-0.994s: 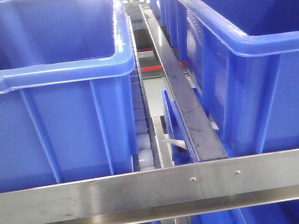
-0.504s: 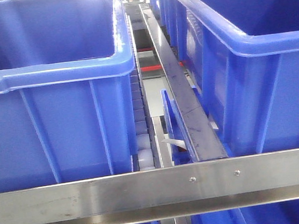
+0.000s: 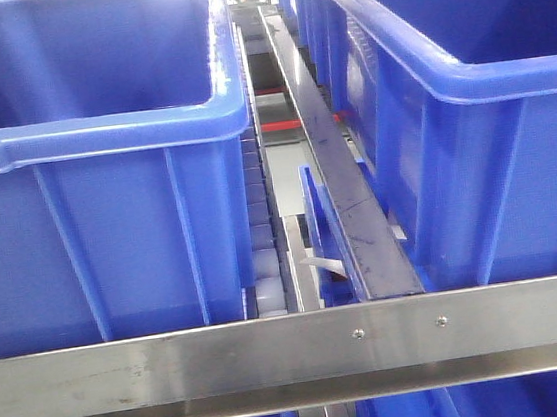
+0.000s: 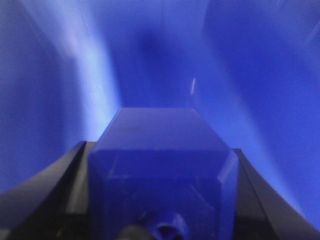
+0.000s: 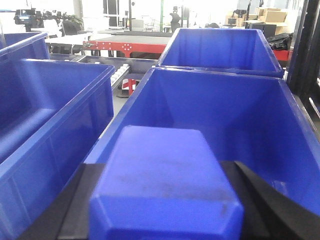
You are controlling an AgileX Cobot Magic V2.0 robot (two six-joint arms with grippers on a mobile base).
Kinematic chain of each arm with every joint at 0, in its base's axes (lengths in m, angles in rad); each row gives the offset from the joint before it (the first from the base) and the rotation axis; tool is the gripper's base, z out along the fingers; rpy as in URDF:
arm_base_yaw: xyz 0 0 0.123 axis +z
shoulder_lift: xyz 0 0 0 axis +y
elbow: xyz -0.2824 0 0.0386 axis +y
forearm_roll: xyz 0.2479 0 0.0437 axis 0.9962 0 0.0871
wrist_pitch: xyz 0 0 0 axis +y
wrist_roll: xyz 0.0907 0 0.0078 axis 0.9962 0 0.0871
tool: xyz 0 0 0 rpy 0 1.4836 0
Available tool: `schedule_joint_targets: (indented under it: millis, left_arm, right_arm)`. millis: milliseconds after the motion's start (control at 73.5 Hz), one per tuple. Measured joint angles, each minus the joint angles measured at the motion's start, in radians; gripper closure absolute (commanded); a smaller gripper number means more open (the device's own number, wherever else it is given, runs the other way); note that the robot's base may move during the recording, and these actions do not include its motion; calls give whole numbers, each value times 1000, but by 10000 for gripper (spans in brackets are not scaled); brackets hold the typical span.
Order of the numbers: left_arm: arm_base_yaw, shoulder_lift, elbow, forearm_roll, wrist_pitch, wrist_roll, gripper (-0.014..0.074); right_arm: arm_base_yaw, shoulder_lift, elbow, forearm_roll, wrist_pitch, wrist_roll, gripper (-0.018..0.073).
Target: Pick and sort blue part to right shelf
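The blue part, a chunky block with bevelled edges and a scuffed top, sits clamped between the dark right fingers, which press against both of its sides. Its lower end is cut off by the bottom of the right wrist view. It hangs over the near edge of an open blue bin. Another bin stands behind that one, and a third lies to the side. Beyond them is a red frame, and further back the room is too bright and too small to read. The left fingers likewise grasp a second blue part of the same shape. Everything around it is a smeared blue blur, so I cannot tell where it hangs. A rounded blue knob at the bottom edge of that view is half cut off. In the front view the right shelf shows its flat steel front rail with two screws. Behind the rail, two large blue bins, one to the left and one to the right, are cropped by the frame. A roller track and a dark rail run between them. A small blue piece wedged in that gap is partly hidden. Neither arm nor either part appears in this view.
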Motion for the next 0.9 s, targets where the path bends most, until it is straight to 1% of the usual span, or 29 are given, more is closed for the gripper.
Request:
schedule_joint_targets:
  millis: [163, 299, 504, 599, 681, 721, 830, 871, 898]
  left_arm:
    - [0, 187, -11, -4, -62, 0, 263]
    - [0, 306, -11, -8, -125, 0, 263]
    - [0, 409, -13, -12, -166, 0, 262]
    - [0, 428, -13, -38, -171, 0, 237]
    - [0, 428, -18, -55, -176, 0, 147]
    - [0, 428, -19, -59, -176, 0, 67]
    - [0, 428, -19, -64, -176, 0, -98]
    - [0, 428, -19, -64, -176, 0, -123]
    - [0, 428, -19, -64, -176, 0, -118]
  right_arm:
    - [0, 0, 0, 0, 0, 0, 272]
    - [0, 0, 0, 0, 0, 0, 272]
    - [0, 0, 0, 0, 0, 0, 272]
    - [0, 0, 0, 0, 0, 0, 272]
    - [0, 0, 0, 0, 0, 0, 272]
    - [0, 0, 0, 0, 0, 0, 272]
    - [0, 0, 0, 0, 0, 0, 272]
    - [0, 0, 0, 0, 0, 0, 272]
    - [0, 0, 0, 0, 0, 0, 272]
